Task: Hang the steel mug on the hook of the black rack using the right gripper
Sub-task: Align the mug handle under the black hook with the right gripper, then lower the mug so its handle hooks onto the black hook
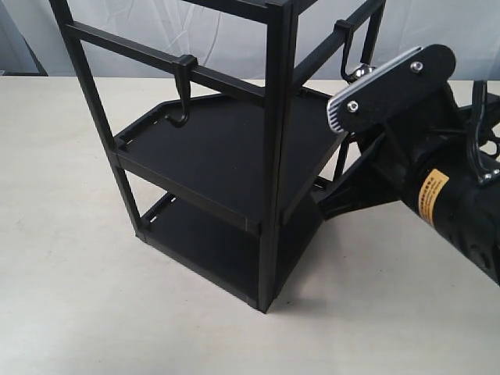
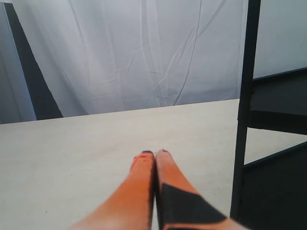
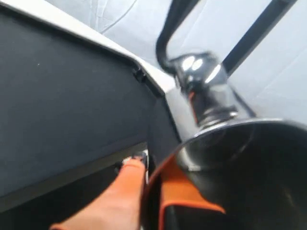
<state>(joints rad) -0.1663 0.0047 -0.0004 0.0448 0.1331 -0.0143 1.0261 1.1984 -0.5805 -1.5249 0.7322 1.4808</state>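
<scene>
Right wrist view: the right gripper clamps the steel mug by its rim, handle at the hook on the black rack. Left gripper fingers pressed together, empty, beside a rack post above the table.

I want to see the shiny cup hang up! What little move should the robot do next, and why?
Probably ease the steel mug slightly lower so its handle settles onto the hook. The right tool grips the mug right beside the hook, but whether the handle has caught is unclear.
</scene>
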